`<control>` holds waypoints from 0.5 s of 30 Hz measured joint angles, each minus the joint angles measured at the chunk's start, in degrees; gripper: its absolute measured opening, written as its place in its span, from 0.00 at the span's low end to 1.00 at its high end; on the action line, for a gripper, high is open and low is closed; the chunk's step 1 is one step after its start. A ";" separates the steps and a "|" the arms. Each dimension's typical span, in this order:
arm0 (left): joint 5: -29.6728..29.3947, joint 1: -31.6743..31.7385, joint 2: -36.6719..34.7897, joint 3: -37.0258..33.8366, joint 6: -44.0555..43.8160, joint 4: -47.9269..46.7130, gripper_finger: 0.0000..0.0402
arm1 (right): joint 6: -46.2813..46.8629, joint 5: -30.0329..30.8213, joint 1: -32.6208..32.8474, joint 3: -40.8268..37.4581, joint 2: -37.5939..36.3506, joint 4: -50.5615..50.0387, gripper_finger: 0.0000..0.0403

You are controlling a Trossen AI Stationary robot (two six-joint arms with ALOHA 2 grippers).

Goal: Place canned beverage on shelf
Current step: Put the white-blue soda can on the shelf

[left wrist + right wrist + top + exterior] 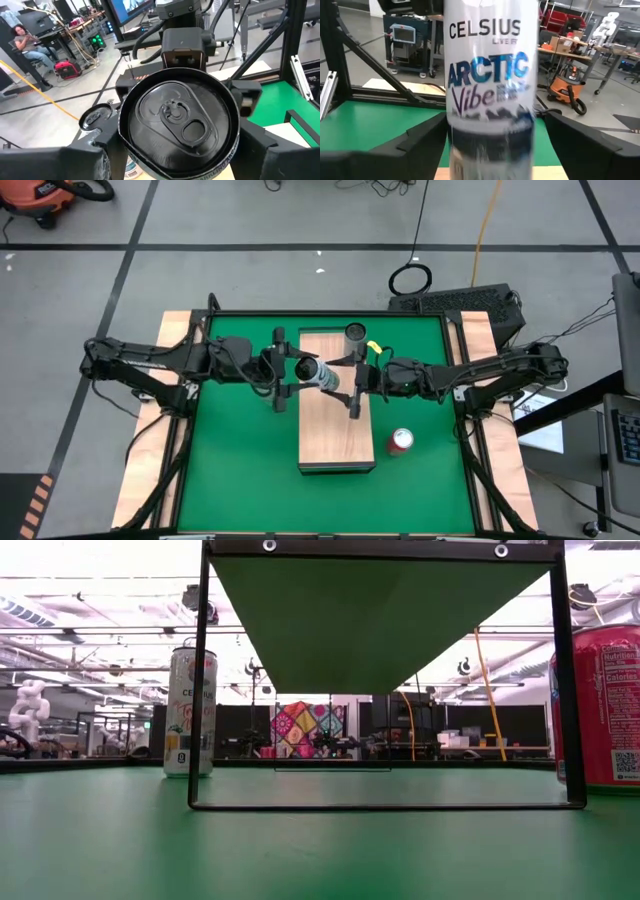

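Note:
A white Celsius can point(316, 373) hangs tilted above the far half of the light-wood shelf point(335, 435), its top turned up and toward the table's left. My left gripper point(298, 370) comes at it from the left and my right gripper point(337, 383) from the right, and only the left is shut on it. The left wrist view looks straight onto the can's lid point(177, 117). The right wrist view shows its printed side point(490, 85). The can's bottom end is hidden. My left gripper holds the can at its top end point(126, 145), pinched between its two fingers point(95, 157). The fingers come from the table's left and lie along the can's sides. The can is lifted clear of the shelf, tilted. My right gripper has the can's body point(454, 132) between its two open fingers point(420, 142), lower down than the left gripper. The fingers come level from the table's right and lie across the can.
Another can point(355, 332) stands upright at the shelf's far end. A red can point(401, 441) stands on the green table right of the shelf. The low view shows a white Celsius can point(190, 710) beside a black frame leg. A person point(22, 37) sits in the room beyond.

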 joint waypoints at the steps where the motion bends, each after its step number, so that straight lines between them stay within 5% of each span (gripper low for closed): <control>1: 0.06 0.01 -0.15 -0.01 -0.61 0.12 0.61 | 0.01 0.00 0.00 0.00 -0.45 -0.46 0.81; 10: 0.98 2.12 -0.77 0.97 -2.94 0.55 0.61 | 0.27 1.16 0.00 0.00 -7.59 -10.25 0.82; 15: 1.84 5.92 -0.77 0.97 -4.30 0.48 0.61 | 1.70 6.58 0.33 -0.02 -13.02 -20.79 0.82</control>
